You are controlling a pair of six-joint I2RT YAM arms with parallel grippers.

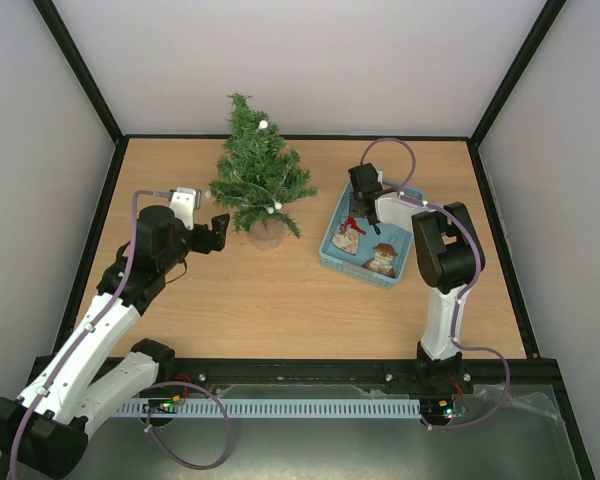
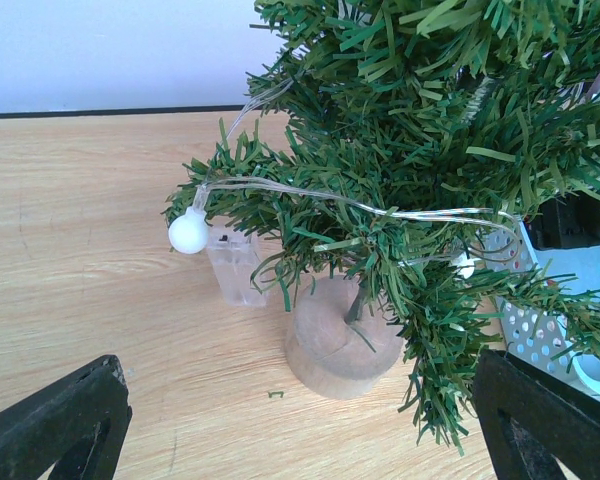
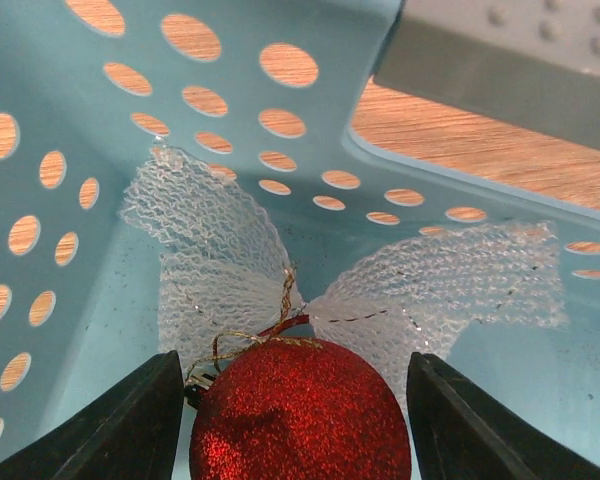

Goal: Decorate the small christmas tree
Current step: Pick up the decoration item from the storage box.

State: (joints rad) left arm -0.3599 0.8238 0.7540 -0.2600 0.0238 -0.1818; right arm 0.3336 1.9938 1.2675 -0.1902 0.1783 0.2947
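The small christmas tree [image 1: 257, 175] stands at the back middle of the table, a string of white bulb lights [image 2: 188, 232] wound through its dark green branches [image 2: 430, 130]. Its trunk sits in a round wooden base [image 2: 340, 340]. My left gripper [image 1: 220, 232] is open just left of that base, its fingers [image 2: 70, 420] low over the wood with nothing between them. My right gripper [image 1: 360, 215] reaches down into the light blue basket [image 1: 332, 250]. There it is open, its jaws either side of a red glitter ball [image 3: 300, 420] that has a white mesh bow [image 3: 220, 260].
A small clear plastic box [image 2: 235, 265] on the light string stands just behind the tree's base. Two more ornaments [image 1: 384, 260] [image 1: 347, 238] lie in the basket. The basket's perforated wall [image 3: 180, 130] rises close ahead of the right fingers. Black rails frame the table.
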